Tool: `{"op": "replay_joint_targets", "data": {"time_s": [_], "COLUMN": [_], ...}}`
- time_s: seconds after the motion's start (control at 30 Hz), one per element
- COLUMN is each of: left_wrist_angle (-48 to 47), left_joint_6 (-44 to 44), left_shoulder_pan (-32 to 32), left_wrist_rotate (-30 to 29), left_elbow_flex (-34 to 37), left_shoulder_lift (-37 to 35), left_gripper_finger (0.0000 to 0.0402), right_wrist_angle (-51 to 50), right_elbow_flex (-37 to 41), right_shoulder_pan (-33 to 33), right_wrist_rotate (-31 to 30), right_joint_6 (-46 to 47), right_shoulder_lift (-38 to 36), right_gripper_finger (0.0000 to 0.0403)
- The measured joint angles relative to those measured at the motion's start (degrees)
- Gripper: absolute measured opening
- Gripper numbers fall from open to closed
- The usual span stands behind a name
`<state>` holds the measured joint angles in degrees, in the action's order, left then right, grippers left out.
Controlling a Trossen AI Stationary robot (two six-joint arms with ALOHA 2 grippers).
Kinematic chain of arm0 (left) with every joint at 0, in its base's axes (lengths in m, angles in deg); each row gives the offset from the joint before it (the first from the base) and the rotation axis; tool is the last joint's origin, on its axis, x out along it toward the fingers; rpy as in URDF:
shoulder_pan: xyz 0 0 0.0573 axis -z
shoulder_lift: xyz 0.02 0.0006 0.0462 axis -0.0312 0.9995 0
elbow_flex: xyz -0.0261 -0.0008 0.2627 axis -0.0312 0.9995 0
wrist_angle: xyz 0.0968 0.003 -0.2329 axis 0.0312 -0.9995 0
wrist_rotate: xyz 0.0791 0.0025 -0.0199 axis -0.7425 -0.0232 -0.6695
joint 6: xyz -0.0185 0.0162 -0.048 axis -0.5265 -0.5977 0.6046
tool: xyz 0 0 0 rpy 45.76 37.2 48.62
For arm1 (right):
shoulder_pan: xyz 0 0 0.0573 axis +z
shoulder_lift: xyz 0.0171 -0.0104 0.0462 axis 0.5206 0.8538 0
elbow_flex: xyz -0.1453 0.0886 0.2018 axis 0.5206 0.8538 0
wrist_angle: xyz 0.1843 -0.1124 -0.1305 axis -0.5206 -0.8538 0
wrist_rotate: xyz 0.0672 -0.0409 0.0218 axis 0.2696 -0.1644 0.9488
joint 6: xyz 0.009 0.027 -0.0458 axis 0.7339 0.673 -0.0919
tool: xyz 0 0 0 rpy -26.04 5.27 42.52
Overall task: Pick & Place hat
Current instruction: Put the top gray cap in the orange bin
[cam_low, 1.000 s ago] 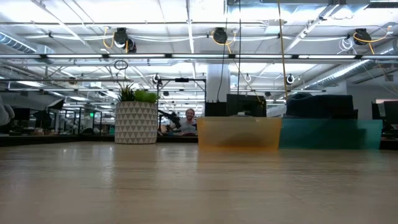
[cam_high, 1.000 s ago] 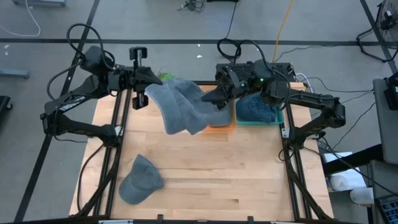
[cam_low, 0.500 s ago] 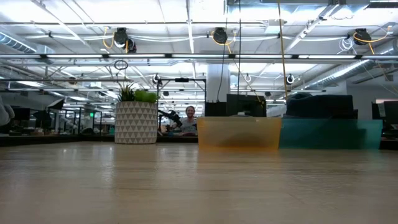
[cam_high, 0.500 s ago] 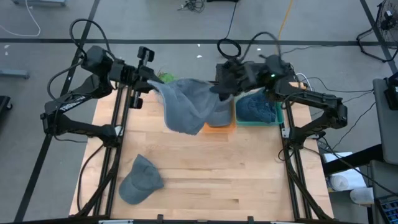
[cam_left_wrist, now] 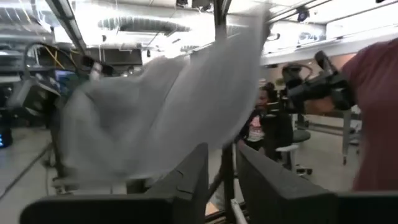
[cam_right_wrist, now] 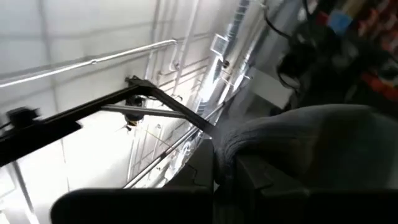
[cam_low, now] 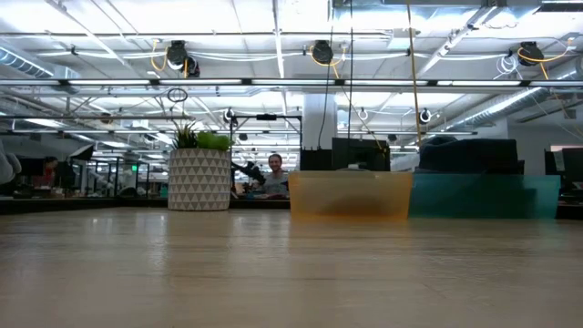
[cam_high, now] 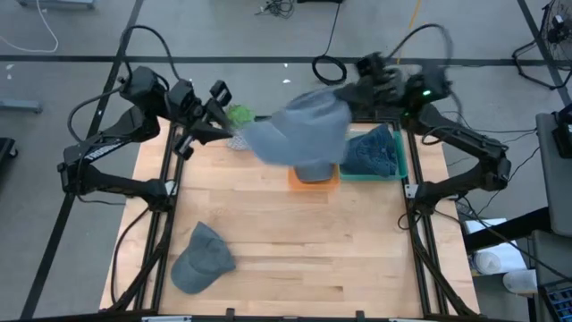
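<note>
A grey hat [cam_high: 299,134] hangs blurred in the air over the table's far side, above the orange bin [cam_high: 313,175]. My right gripper [cam_high: 362,79] is shut on the hat's far right part, high over the bins; the right wrist view shows the hat [cam_right_wrist: 298,143] bulging over the gripper [cam_right_wrist: 224,169]. My left gripper [cam_high: 231,134] stands at the hat's left edge. In the left wrist view its fingers [cam_left_wrist: 221,177] are a little apart with nothing between them, and the hat [cam_left_wrist: 168,112] billows just past them. A second grey cap [cam_high: 202,259] lies on the table at the near left. My right gripper holds the hat by an edge at its far right [cam_right_wrist: 231,144], which bunches over the shut fingers. The fingers slant upward and the gripper hides the place of contact. The hat hangs clear of the table, stretched toward the left. My left gripper: I cannot tell whether it touches the hat.
A teal bin [cam_high: 374,157] with dark blue cloth in it stands right of the orange bin. A potted green plant [cam_high: 239,114] stands at the far left, beside my left gripper. The low view shows the pot [cam_low: 199,179] and both bins [cam_low: 351,196] across bare wood.
My right gripper has gone up and toward the far right, dragging the hat with it. The hat has swung from a drooping spread over the table's middle to a bunch above the bins. My left gripper has rolled in place, and the hat's left part has drawn away from it.
</note>
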<state>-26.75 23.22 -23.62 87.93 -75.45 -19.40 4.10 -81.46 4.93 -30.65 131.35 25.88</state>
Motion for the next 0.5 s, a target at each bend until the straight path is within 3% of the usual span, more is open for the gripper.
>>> {"op": "replay_joint_targets", "data": {"time_s": [0.13,0.27,0.5], "left_wrist_angle": [-2.6,-4.3,-4.7], "left_joint_6": [2.3,5.2,11.7], "left_shoulder_pan": [0.0,0.0,-3.5], "left_wrist_rotate": [-0.9,-6.1,-10.1], "left_elbow_flex": [0.0,0.0,0.0], "left_shoulder_lift": [-0.1,0.0,-0.6], "left_gripper_finger": [0.0110,0.0138,0.0202], "right_wrist_angle": [1.7,0.7,0.7], "right_elbow_flex": [-0.1,0.0,-0.1], "right_shoulder_pan": [-2.7,-5.5,-9.3], "right_wrist_rotate": [2.7,4.5,16.7], "right_joint_6": [0.1,-0.5,-6.6], "right_shoulder_lift": [-1.8,-3.0,-4.1], "right_gripper_finger": [0.0011,0.0011,0.0011]}}
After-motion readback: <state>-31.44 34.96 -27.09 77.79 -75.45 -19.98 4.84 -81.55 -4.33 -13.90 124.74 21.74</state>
